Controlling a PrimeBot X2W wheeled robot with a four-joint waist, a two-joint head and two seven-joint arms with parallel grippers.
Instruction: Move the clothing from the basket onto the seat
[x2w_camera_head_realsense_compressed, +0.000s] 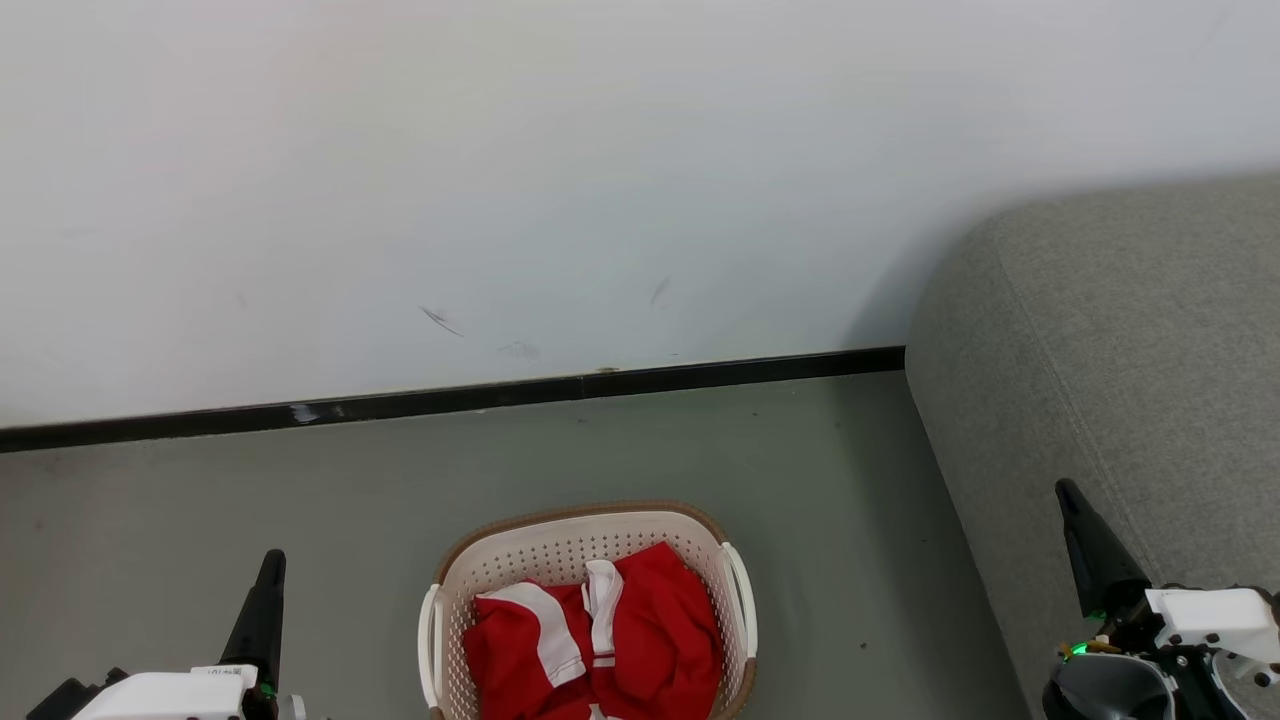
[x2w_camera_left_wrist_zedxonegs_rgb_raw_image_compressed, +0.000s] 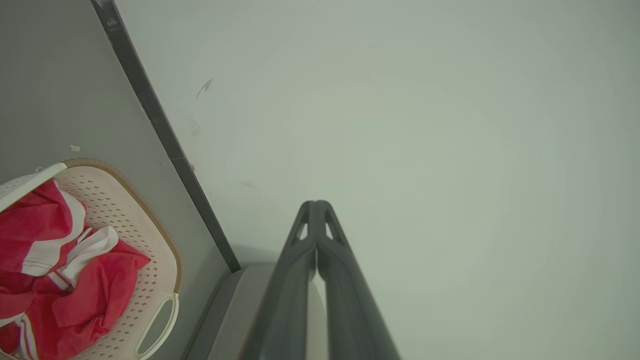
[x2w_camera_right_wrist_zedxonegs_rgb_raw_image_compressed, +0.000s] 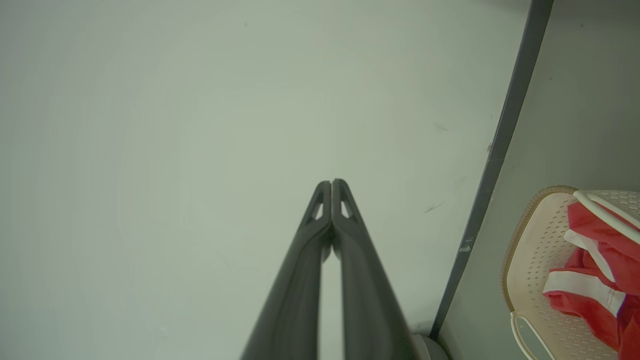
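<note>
Smooth grey-green floor (x2w_camera_head_realsense_compressed: 250, 480) meets a scuffed white wall (x2w_camera_head_realsense_compressed: 500, 150) along a black skirting strip (x2w_camera_head_realsense_compressed: 450, 398). The oval cream perforated plastic basket (x2w_camera_head_realsense_compressed: 540, 562) stands on the floor, holding crumpled red-and-white clothing (x2w_camera_head_realsense_compressed: 650, 630). The large grey fabric seat (x2w_camera_head_realsense_compressed: 1120, 350) lies to its right. Left gripper (x2w_camera_left_wrist_zedxonegs_rgb_raw_image_compressed: 316, 202) and right gripper (x2w_camera_right_wrist_zedxonegs_rgb_raw_image_compressed: 331, 182) each have their fingers pressed together.

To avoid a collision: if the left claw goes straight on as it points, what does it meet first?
Probably the white wall; the left claw points at it, with nothing visible between.
</note>
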